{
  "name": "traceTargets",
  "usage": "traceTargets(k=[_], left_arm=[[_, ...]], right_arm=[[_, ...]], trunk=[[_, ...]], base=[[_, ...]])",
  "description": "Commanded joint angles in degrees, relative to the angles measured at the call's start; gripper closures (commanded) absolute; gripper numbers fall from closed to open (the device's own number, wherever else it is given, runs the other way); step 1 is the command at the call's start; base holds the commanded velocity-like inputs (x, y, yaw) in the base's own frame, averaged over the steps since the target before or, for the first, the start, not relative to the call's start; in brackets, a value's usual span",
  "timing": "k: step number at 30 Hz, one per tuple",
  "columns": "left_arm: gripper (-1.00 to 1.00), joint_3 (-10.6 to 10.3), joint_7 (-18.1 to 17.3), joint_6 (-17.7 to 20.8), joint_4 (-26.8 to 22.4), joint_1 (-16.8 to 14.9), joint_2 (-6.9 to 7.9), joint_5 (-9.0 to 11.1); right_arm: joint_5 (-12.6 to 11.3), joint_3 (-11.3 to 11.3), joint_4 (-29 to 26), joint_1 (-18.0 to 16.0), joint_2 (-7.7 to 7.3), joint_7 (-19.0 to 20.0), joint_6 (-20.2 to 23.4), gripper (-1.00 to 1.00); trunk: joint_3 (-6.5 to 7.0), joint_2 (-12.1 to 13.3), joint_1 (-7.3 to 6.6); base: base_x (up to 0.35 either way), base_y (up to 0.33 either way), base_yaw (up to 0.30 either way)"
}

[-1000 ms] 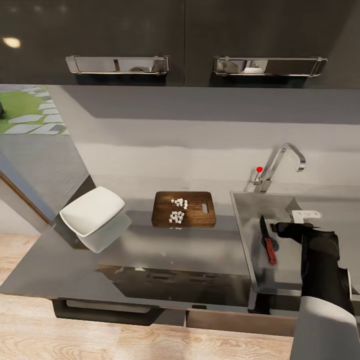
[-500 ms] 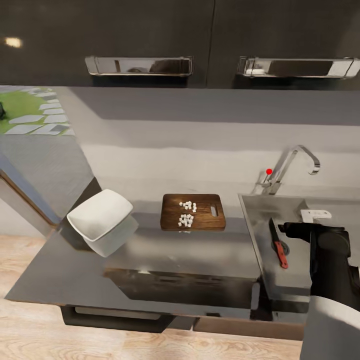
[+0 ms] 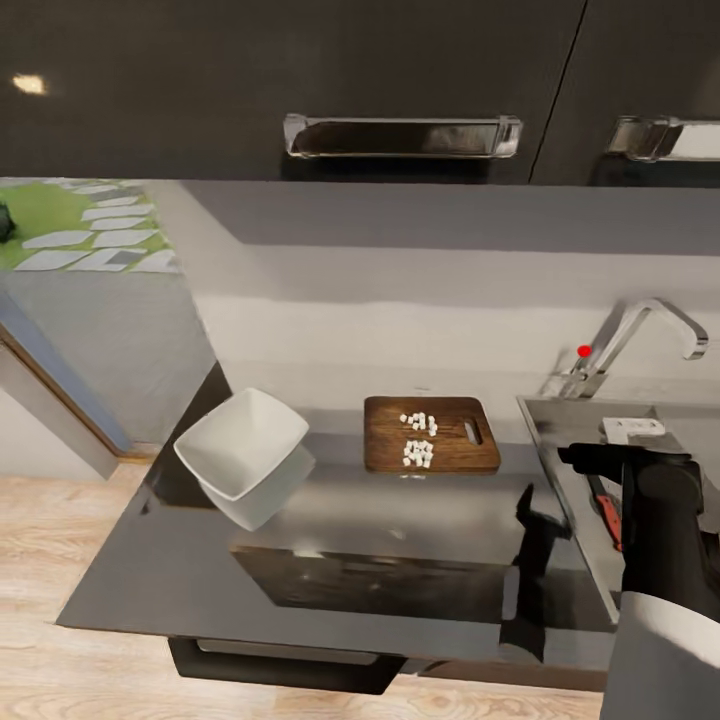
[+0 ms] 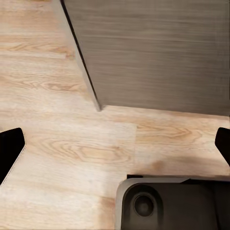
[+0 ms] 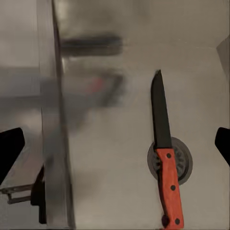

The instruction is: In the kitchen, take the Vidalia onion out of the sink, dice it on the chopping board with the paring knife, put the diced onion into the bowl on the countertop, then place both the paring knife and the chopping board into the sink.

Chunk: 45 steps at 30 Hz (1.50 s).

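Lying in the sink [image 3: 560, 440], the knife [image 5: 165, 158] is resting over the drain — right pincer [image 5: 115, 143] open above it. Onion dice [image 3: 418, 440] are sitting on the board [image 3: 385, 450]; tipping them gently suits the bowl [image 3: 235, 445].

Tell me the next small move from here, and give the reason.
Probably bring an arm over to the board to start moving the dice into the bowl. The knife already lies in the sink, over the drain, and the right gripper hangs open above it, while the dice sit on the board and the bowl looks empty.
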Motion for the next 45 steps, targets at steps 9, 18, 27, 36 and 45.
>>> traceTargets(k=[9,18,27,36,45], left_arm=[[-1.0,-0.5,0.2,0.0,-0.1,0.0,0.05,0.4],[-1.0,-0.5,0.1,0.0,-0.1,0.0,0.05,0.4],[-1.0,-0.6,0.1,0.0,-0.1,0.0,0.05,0.3],[-1.0,-0.6,0.1,0.0,-0.2,0.0,0.06,0.3],[-1.0,-0.6,0.1,0.0,-0.2,0.0,0.11,0.3]], right_arm=[[0.6,0.2,-1.3,-0.1,0.01,0.6,0.1,-1.0],[0.6,3.1,-2.2,-0.1,0.06,0.6,0.2,-1.0],[0.6,3.3,-2.3,-0.1,0.01,0.5,0.2,-1.0],[0.6,3.3,-2.3,-0.1,0.01,0.5,0.2,-1.0],[0.7,3.3,-2.3,-0.1,-0.26,0.5,0.2,-1.0]], trunk=[[-0.09,-0.1,0.04],[-0.09,-0.1,0.04],[-0.09,-0.1,0.04],[-0.09,-0.1,0.04],[-0.09,-0.1,0.04]], base=[[0.002,0.211,0.0],[0.0,0.009,0.0],[0.0,0.008,0.0],[0.0,0.0,0.0],[0.0,0.0,0.0]])
